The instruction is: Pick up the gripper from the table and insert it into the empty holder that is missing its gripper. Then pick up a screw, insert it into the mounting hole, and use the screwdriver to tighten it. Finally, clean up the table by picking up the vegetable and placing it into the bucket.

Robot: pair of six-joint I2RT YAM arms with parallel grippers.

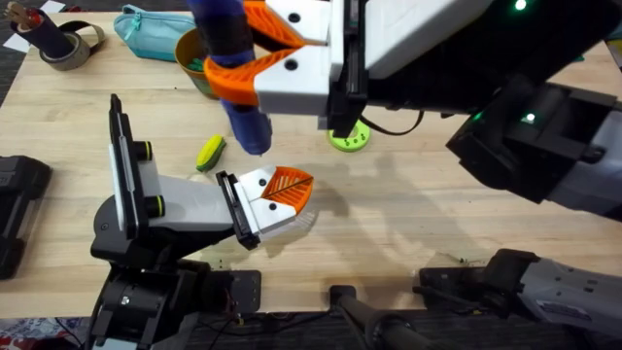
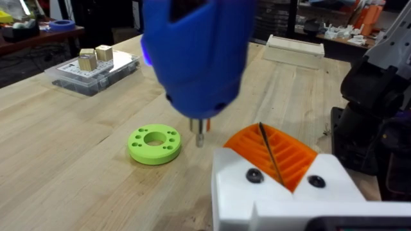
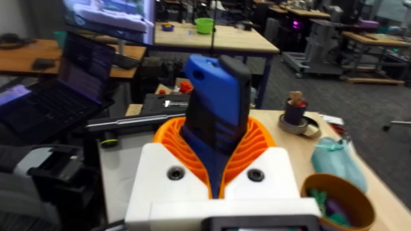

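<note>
While the right gripper (image 3: 215, 173) clamps the blue screwdriver (image 1: 233, 68) upright, its tip hangs above the table (image 1: 408, 224).

The left gripper (image 2: 279, 170) has its orange pads pressed together, holding nothing. On the left arm, the holder (image 1: 180, 204) carries the gripper (image 1: 282, 194); the vegetable (image 1: 210, 152) lies on the table, the bucket (image 1: 187, 53) farther back, and a green disc (image 2: 154, 143) sits near the screwdriver tip.
</note>
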